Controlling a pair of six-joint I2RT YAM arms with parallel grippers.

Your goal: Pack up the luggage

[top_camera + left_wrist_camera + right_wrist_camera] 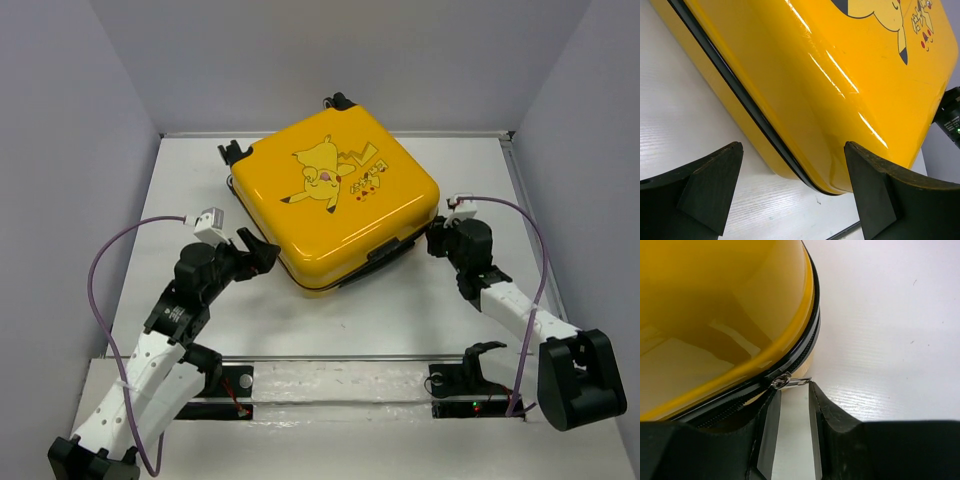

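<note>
**Luggage shut and flat at mid-table; both tools at its near sides**

1. Near edge. The left arm [150, 350] and right arm [520, 310] rise from their bases at the near side of the white table [400, 310] and reach inward.

2. Left tool [262, 250]. It is set wide and holds nothing. In the left wrist view its two dark fingers [710, 185] stand well apart, with the near-left corner of the luggage [840, 75] seen between and beyond them. Contact with the shell cannot be confirmed.

3. Right tool [437, 238]. It is set narrow but not closed. In the right wrist view a slim strip of table shows between the fingers [827, 410]. The metal zip pull [790, 381] sits right at the fingertips, and its tab lies across the gap rather than pinched in it.

4. Luggage. It lies flat on the table near the middle, lid uppermost, turned so that one corner points toward the near edge. The two yellow shell halves meet along a black zip line [807, 342], and no gap is visible.
   - A black handle [390, 250] sits on the near-right side.
   - The Pikachu cartoon [325, 175] faces up on the lid.

5. Far side. Black wheels [232, 152] project from the far-left side of the case.
</note>
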